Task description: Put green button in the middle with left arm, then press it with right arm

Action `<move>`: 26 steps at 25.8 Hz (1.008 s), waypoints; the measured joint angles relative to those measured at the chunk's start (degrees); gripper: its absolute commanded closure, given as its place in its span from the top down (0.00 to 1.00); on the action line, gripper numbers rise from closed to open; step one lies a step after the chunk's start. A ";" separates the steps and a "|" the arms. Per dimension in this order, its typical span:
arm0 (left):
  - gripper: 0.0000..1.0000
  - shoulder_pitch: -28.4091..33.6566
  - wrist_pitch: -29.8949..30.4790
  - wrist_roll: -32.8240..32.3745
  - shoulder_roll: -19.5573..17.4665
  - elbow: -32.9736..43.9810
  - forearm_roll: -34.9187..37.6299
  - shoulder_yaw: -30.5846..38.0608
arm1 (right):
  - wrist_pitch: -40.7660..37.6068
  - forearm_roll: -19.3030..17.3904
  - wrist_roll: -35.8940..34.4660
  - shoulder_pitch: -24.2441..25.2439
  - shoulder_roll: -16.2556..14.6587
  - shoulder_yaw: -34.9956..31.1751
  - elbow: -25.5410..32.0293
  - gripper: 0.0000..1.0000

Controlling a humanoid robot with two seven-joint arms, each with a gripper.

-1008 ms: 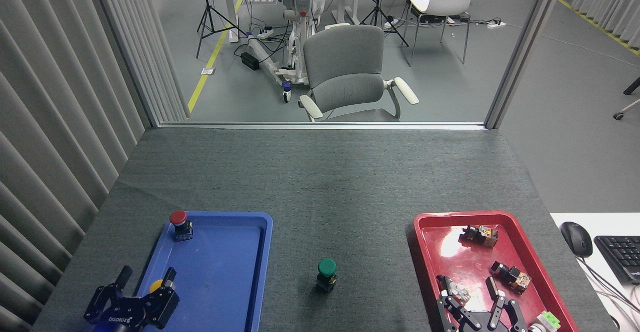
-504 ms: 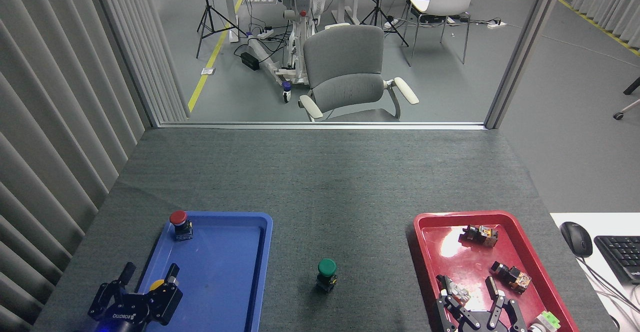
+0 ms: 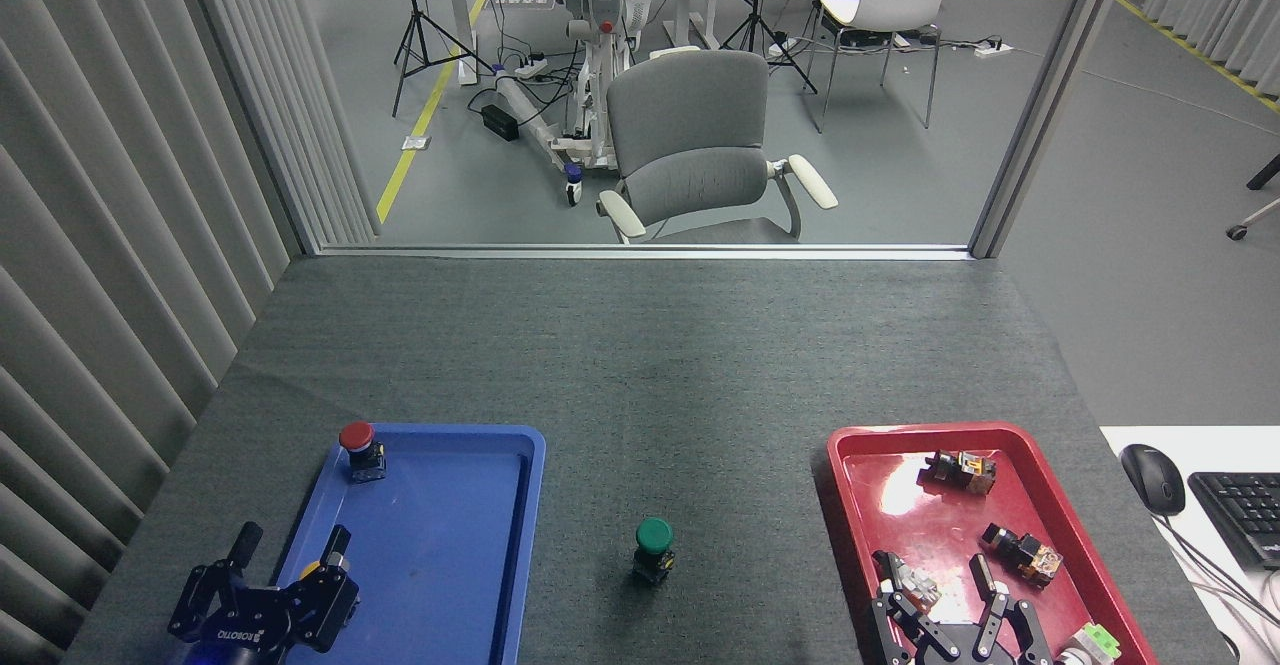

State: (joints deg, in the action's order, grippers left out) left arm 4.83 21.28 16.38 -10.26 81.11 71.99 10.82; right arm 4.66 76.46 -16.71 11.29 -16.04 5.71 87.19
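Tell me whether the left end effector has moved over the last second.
Yes. The left end effector rose a little, staying roughly in place otherwise, judged against the blue tray.

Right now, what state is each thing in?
green button: upright on the grey mat, between trays, untouched
red button: upright, blue tray far corner
left pincer: open, empty
right pincer: open, over red tray

Single head view, high above the grey table, facing forward and down, room beyond, probably wide-angle
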 measured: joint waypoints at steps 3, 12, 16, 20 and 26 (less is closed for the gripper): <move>1.00 0.00 -0.23 0.00 -0.03 -0.19 -0.07 0.01 | 0.00 0.03 0.18 0.03 0.03 0.00 0.00 0.92; 1.00 0.03 -0.36 -0.20 0.25 -0.19 -0.17 0.05 | -0.05 0.09 -0.07 0.05 0.09 0.00 0.00 0.92; 1.00 0.14 -0.30 -0.21 0.53 -0.05 -0.12 0.01 | -0.07 0.12 -0.13 0.05 0.11 0.01 0.00 1.00; 1.00 0.18 -0.30 -0.21 0.58 -0.01 -0.10 0.06 | -0.17 0.26 -0.33 -0.01 0.00 0.06 0.31 1.00; 1.00 0.12 -0.35 -0.21 0.67 0.04 -0.09 0.05 | -0.47 0.27 -0.63 0.04 0.09 0.07 0.51 1.00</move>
State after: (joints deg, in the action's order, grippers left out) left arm 4.96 20.93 16.17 -9.59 81.14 71.90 10.88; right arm 4.19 76.73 -17.35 11.33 -15.95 5.78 87.70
